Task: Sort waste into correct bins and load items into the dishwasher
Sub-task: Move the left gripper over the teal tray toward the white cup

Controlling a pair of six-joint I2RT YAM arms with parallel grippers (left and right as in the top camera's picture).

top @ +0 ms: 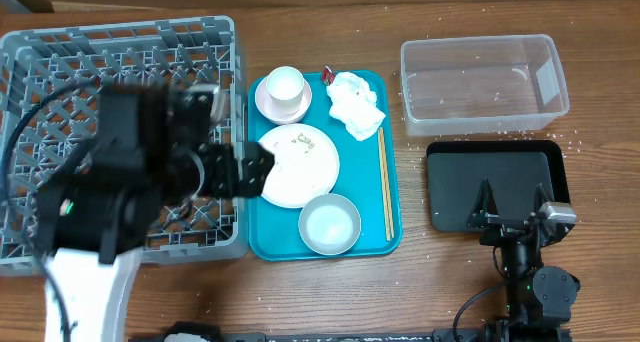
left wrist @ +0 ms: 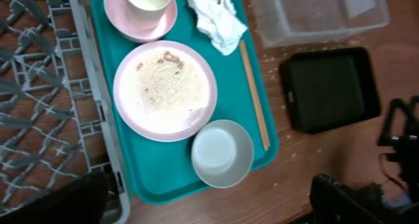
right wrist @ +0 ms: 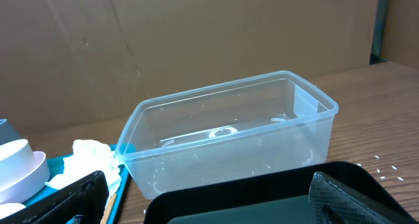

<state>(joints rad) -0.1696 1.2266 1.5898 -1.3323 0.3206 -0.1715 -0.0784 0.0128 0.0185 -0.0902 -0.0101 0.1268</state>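
The grey dish rack fills the left. My left gripper hangs open at its right wall, beside the rice-smeared plate; its dark fingers are clear of the pale bowl. On the same teal tray are a white cup on a small pink plate, a crumpled napkin and a red wrapper. At right are the clear tub and the black tray. Over the black tray's near edge my right gripper is open and holds nothing.
Wooden chopsticks lie along the teal tray's right side. Loose rice grains are scattered on the wooden table round the tub and black tray. In the right wrist view a brown cardboard wall rises behind the tub.
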